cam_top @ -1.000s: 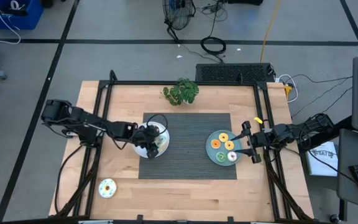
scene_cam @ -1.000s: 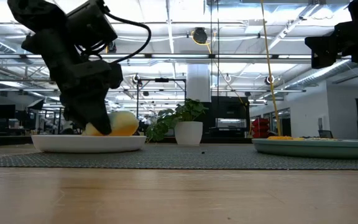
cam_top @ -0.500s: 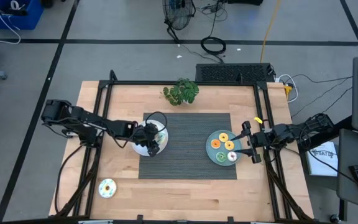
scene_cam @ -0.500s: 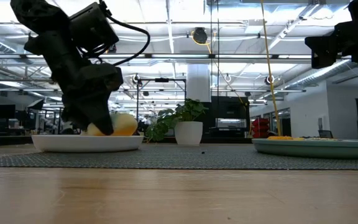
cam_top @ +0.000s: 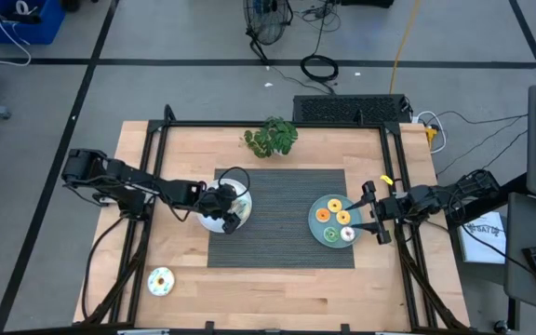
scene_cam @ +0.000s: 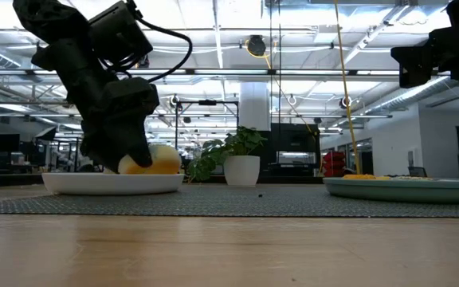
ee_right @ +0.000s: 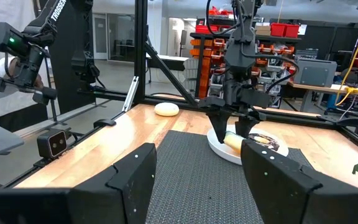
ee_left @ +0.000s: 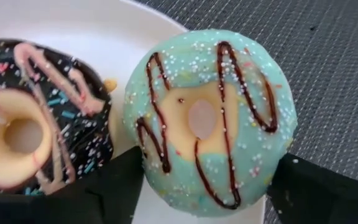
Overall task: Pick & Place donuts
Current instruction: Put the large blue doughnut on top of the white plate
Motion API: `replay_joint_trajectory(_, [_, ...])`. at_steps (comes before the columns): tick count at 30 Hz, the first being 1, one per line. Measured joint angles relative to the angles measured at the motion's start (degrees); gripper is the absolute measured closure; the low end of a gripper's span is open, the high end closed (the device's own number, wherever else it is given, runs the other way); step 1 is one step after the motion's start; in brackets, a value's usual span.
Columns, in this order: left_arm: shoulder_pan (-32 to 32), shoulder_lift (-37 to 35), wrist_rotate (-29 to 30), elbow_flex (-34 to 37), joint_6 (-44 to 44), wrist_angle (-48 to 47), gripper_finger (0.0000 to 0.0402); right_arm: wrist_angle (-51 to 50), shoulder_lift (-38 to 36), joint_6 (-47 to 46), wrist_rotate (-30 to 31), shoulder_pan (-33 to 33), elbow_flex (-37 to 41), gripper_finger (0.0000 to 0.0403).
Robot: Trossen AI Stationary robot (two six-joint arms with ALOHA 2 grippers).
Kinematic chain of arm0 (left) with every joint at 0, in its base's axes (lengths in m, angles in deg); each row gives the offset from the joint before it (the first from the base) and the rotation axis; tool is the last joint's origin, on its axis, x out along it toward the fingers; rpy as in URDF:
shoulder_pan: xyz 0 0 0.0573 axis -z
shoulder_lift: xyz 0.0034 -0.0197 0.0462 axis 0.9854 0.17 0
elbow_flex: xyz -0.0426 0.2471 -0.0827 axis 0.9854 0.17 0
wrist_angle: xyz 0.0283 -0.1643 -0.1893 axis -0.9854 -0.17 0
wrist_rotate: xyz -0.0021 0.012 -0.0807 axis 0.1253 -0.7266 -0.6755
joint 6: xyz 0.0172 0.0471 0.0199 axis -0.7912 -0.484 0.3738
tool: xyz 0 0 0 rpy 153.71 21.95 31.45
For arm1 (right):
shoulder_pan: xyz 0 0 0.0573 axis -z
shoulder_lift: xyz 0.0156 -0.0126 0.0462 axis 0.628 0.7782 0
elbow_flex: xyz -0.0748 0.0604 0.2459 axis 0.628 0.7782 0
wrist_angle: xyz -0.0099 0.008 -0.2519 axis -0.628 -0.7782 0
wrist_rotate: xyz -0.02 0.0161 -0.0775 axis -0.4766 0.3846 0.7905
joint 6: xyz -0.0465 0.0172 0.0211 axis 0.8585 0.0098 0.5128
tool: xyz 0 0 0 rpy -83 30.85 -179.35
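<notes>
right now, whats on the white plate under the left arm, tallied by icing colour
chocolate-iced donut: 1
mint-iced donut: 1
total showing on the white plate: 2

Bright, even overhead light; soft shadows.

Grey floor (cam_top: 184, 93) crossed by dark tape lines fills the upper half of the high view, with a black coil of cable (cam_top: 319, 67) at top centre and a blue bin (cam_top: 19, 20) in the upper left corner. Level across the room, ceiling strip lights (scene_cam: 213, 24) glow overhead, a white column (scene_cam: 254, 104) stands mid-frame, and a red object sits low and right of centre.
</notes>
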Motion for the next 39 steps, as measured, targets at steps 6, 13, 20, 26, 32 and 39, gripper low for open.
replay_joint_trajectory(6, [0.0,0.0,0.0,0.0,-0.9,2.1,0.0061,0.0,0.0,0.0,0.0,0.0,0.0,0.0181])
replay_joint_trajectory(13, [0.0,0.0,-0.1,0.0,-1.8,1.7,0.0044,0.0,0.0,0.0,0.0,0.0,0.0,0.0181])
replay_joint_trajectory(20, [0.0,0.0,-3.0,0.0,-2.0,2.3,0.0043,0.0,0.0,0.0,0.0,0.0,0.0,0.0181])
replay_joint_trajectory(26, [0.0,0.0,-5.0,0.0,-1.7,2.1,0.0044,0.0,0.0,0.0,0.0,0.0,0.0,0.0181])
replay_joint_trajectory(32, [0.0,0.0,-5.0,0.0,-2.0,1.8,0.0042,0.0,0.0,0.0,0.0,0.0,0.0,0.0181])
replay_joint_trajectory(39, [0.0,0.0,-4.6,0.0,-4.9,2.2,0.0044,0.0,0.0,0.0,0.0,0.0,0.0,0.0181])
